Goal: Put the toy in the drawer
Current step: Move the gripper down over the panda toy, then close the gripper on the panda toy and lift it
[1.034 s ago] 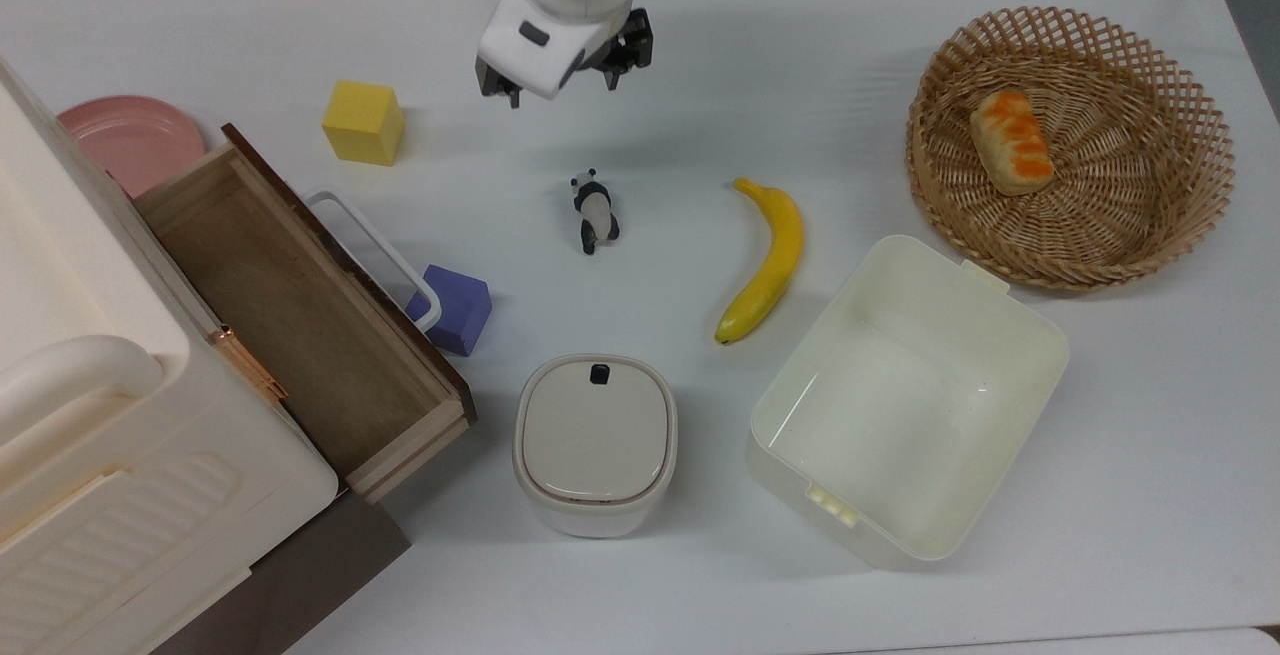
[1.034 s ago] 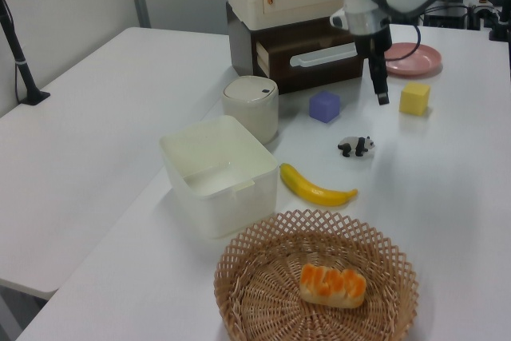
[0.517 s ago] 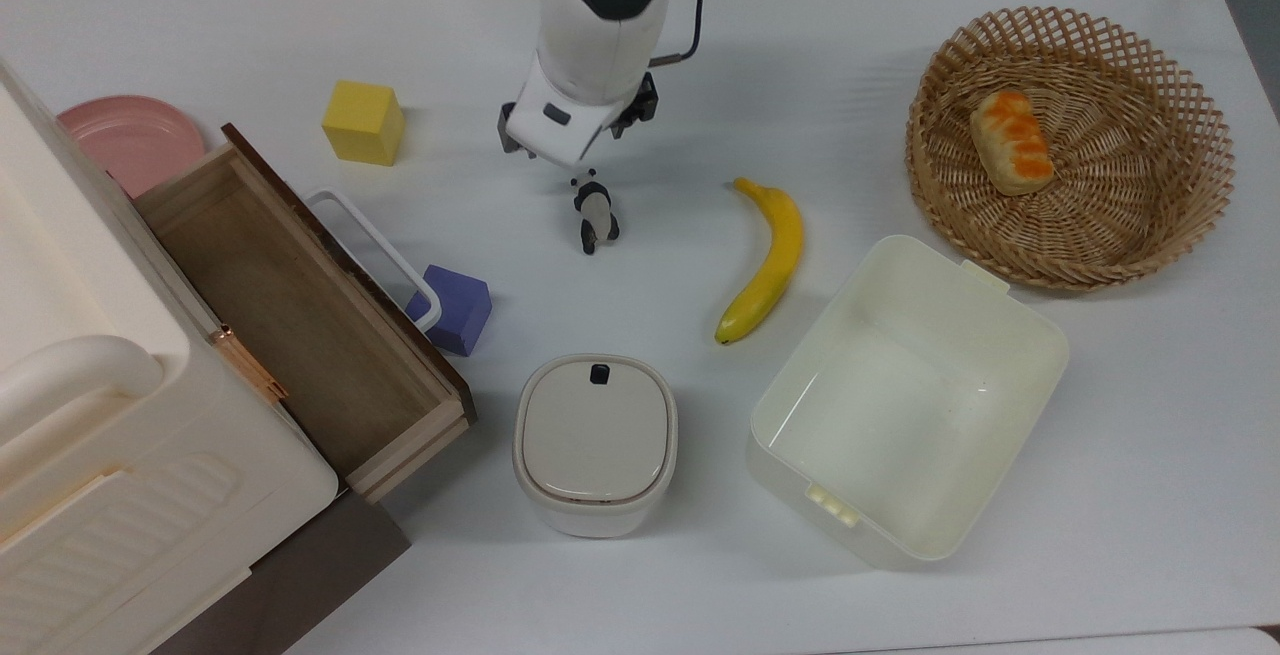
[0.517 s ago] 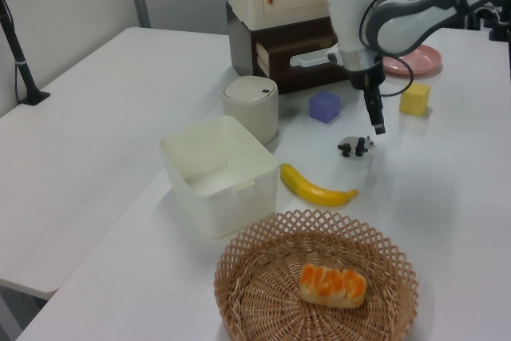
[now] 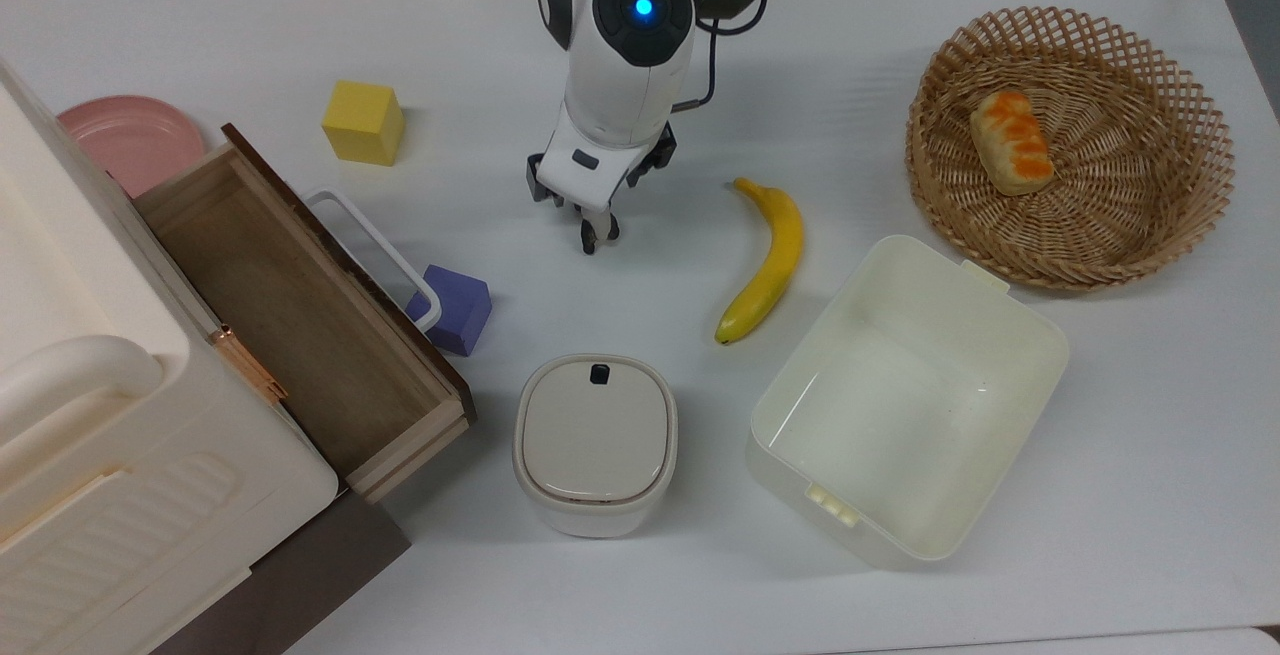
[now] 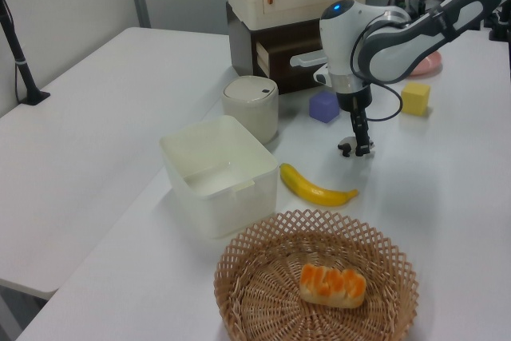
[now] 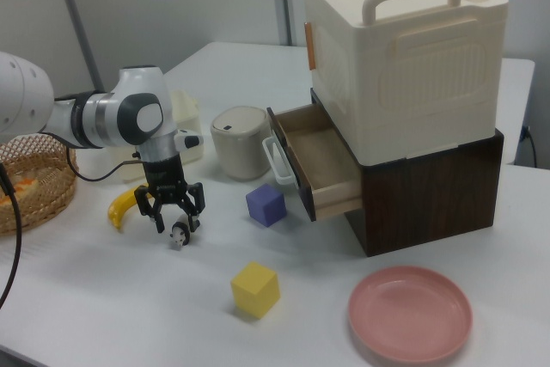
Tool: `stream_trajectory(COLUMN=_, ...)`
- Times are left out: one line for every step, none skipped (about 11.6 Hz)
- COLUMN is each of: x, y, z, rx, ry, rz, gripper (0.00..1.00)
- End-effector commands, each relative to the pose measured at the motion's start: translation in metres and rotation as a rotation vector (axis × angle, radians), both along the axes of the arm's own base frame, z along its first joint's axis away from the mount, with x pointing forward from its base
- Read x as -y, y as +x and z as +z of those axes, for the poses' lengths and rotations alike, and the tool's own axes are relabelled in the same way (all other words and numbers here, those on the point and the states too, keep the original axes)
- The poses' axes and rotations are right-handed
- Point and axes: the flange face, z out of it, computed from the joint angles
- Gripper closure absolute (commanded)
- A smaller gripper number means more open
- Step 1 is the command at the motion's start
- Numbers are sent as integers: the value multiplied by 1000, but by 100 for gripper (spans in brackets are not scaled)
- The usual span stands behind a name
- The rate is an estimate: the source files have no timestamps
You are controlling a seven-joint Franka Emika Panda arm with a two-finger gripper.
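The toy [image 5: 598,231], a tiny black-and-white panda, lies on the white table, partly hidden under my hand in the top view. My gripper [image 5: 592,207] hangs low directly over it, open, with a finger on either side. The right view shows the spread fingers [image 7: 160,212] of the gripper [image 7: 179,219] just above the toy [image 7: 178,234]. In the left view the gripper [image 6: 361,136] reaches down to the toy [image 6: 352,148]. The brown wooden drawer [image 5: 290,335] stands pulled out of the dark brown cabinet under the cream box at the top view's left, with nothing inside; it also shows as the drawer [image 7: 322,161].
A purple cube [image 5: 455,308] sits by the drawer's white handle [image 5: 370,235], a yellow cube [image 5: 363,122] farther up. A banana [image 5: 768,260], cream tub [image 5: 905,395], lidded canister [image 5: 596,443], wicker basket [image 5: 1150,185] with bread and pink plate [image 5: 130,135] also stand on the table.
My gripper has travelled down the top view from beside the yellow cube and lowered over the toy. The toy has stayed in place.
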Motion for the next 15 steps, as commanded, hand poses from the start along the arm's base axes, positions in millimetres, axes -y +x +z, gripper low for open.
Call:
stream_trajectory(x=-6, y=2, z=-3, rx=31, ry=-15, rz=4, gripper=40)
stream_trajectory(x=-10, y=1, z=-3, rx=30, ry=-15, rz=10, gripper=55)
stream_trajectory(x=-10, y=1, z=0, rx=33, ry=-15, rz=10, gripper=67)
stream_trajectory(x=-10, y=0, z=8, rx=37, ry=-13, rz=10, gripper=72)
stream_trajectory(x=-9, y=0, z=20, rx=53, ry=-9, rz=12, gripper=78)
stream_trajectory(x=-8, y=0, z=37, rx=65, ry=-6, rz=16, gripper=80)
stream_trajectory(x=-5, y=5, z=65, rx=88, ry=-2, rz=18, gripper=80)
stream_trajectory(x=0, y=13, z=102, rx=116, ry=3, rz=23, gripper=80)
stream_trajectory(x=11, y=20, z=135, rx=129, ry=7, rz=17, gripper=80)
stream_trajectory(x=19, y=27, z=166, rx=150, ry=10, rz=-2, gripper=80)
stream_trajectory(x=29, y=32, z=187, rx=166, ry=8, rz=-21, gripper=80)
stream_trajectory(x=43, y=35, z=203, rx=186, ry=9, rz=-47, gripper=80)
stream_trajectory(x=51, y=38, z=218, rx=215, ry=17, rz=-64, gripper=80)
stream_trajectory(x=62, y=43, z=227, rx=241, ry=24, rz=-79, gripper=80)
stream_trajectory(x=76, y=47, z=232, rx=260, ry=16, rz=-73, gripper=80)
